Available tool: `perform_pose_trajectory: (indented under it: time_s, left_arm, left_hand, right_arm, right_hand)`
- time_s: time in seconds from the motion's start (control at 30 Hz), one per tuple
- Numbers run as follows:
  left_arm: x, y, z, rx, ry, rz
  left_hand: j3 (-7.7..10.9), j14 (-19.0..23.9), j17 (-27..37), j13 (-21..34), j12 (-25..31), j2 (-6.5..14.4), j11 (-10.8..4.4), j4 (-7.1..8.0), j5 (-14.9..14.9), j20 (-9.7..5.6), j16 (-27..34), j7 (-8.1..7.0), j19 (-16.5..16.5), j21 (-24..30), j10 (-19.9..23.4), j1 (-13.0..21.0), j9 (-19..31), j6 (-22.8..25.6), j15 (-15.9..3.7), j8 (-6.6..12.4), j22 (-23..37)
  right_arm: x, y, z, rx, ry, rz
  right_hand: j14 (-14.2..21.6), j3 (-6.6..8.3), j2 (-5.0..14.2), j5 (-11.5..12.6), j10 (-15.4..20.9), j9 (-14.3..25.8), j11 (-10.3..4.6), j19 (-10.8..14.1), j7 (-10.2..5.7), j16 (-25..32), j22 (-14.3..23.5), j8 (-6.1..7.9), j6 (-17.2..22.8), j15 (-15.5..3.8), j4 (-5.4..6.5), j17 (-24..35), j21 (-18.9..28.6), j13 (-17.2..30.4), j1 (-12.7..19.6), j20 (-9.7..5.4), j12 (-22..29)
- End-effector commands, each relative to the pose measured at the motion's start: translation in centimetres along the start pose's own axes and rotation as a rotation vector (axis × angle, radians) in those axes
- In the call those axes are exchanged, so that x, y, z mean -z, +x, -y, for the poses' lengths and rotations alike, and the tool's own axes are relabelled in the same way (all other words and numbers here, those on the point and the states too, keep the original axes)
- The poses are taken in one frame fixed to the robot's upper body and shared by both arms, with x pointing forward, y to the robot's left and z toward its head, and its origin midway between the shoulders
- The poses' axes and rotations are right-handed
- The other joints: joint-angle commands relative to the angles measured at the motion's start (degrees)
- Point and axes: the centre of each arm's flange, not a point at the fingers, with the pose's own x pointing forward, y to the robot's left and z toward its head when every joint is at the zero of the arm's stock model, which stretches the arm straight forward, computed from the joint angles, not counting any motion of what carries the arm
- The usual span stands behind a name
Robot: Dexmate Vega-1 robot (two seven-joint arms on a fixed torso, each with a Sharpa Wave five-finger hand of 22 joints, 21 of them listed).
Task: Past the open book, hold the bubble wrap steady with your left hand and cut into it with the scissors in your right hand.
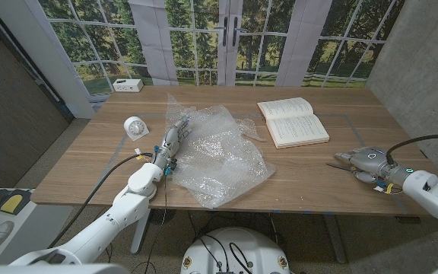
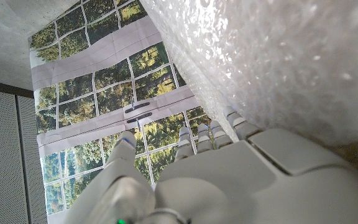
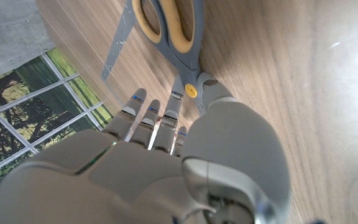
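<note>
Wooden table (image 1: 303,171) in front of me, with tall paned windows (image 1: 204,38) and trees behind its far edge. Spread over the middle of it is the bubble wrap (image 1: 219,156), a crumpled clear sheet running from the far side down almost to the near edge. My left hand (image 1: 173,141) lies at the wrap's left border, fingers stretched forward along it and touching the plastic; in the left wrist view the wrap (image 2: 272,68) rises right beside my fingertips (image 2: 238,121), but they do not pinch it. Just past the wrap, toward the right, sits the open book (image 1: 293,122), pages up. Well to the right of both, near the table's near edge, my right hand (image 1: 371,161) is down on the wood. The scissors (image 3: 169,31), grey with yellow-lined handles, are held in my right hand, handles pointing outward, their pivot close by my thumb; the thumb and fingers pinch them there. A small white clock (image 1: 136,127) stands left of my left hand, and a white box (image 1: 128,84) sits at the far left corner.
</note>
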Motion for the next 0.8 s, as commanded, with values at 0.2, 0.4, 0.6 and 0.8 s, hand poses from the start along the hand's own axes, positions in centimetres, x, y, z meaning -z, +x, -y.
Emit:
perform_pose_trajectory:
  time_s: [0.2, 0.4, 0.6, 0.8]
  left_arm:
    - [-0.2, -0.4, 0.0, 0.000, -0.002, 0.008]
    - [-0.2, -0.5, 0.0, -0.001, -0.003, 0.007]
    - [-0.2, -0.6, 0.0, 0.002, -0.004, 0.007]
    - [-0.1, -0.5, 0.0, 0.007, -0.006, 0.009]
  left_hand:
    - [-0.19, -0.44, 0.33, 0.12, 0.21, -0.13, 0.12, 0.00, 0.18, 0.01, 0.45, -0.01, -0.02, 0.07, -0.07, -0.52, 0.14, 0.14, 0.03, 0.19, 0.09]
    - [-0.21, -0.44, 0.33, 0.12, 0.21, -0.14, 0.15, 0.01, 0.18, 0.01, 0.45, -0.01, -0.02, 0.08, -0.08, -0.55, 0.14, 0.08, 0.04, 0.17, 0.09]
    - [-0.23, -0.47, 0.33, 0.12, 0.19, -0.15, 0.15, 0.01, 0.18, 0.00, 0.44, -0.01, -0.01, 0.09, -0.12, -0.58, 0.14, 0.06, 0.08, 0.16, 0.09]
    - [-0.24, -0.45, 0.33, 0.12, 0.19, -0.15, 0.14, 0.02, 0.18, 0.00, 0.45, -0.04, -0.01, 0.09, -0.12, -0.61, 0.13, 0.02, 0.06, 0.14, 0.09]
  right_arm:
    - [0.0, -0.6, 0.1, 0.023, 0.040, -0.019]
    - [0.9, -1.1, 0.9, 0.047, 0.067, -0.047]
    - [2.1, -1.8, 2.4, 0.116, 0.120, -0.088]
    - [3.0, -2.2, 4.6, 0.183, 0.112, -0.110]
  right_hand:
    - [1.64, 3.01, -0.77, 7.32, 6.24, 0.34, -7.78, 0.63, -0.21, 0.44, 0.09, 0.28, 0.35, -10.07, 0.43, 0.87, 0.02, -16.80, 1.48, -0.15, 3.64]
    - [1.75, 3.68, -1.60, 9.58, 5.28, 0.34, -7.75, 0.74, 0.18, 0.28, 0.09, -0.10, -0.77, -10.09, 0.51, 1.06, 0.02, -15.29, 1.27, -0.16, 4.75]
    - [2.25, 4.56, -2.22, 11.46, 5.75, 0.33, -8.20, 1.00, 0.75, 0.31, 0.10, -0.33, -2.32, -10.25, 0.45, 1.22, 0.07, -14.02, 1.37, -0.26, 6.24]
    - [2.88, 5.46, -2.44, 12.72, 6.82, 0.31, -8.29, 1.23, 0.83, 0.36, 0.09, -0.12, -2.45, -10.37, 0.24, 1.27, 0.09, -13.05, 1.92, -0.33, 7.65]
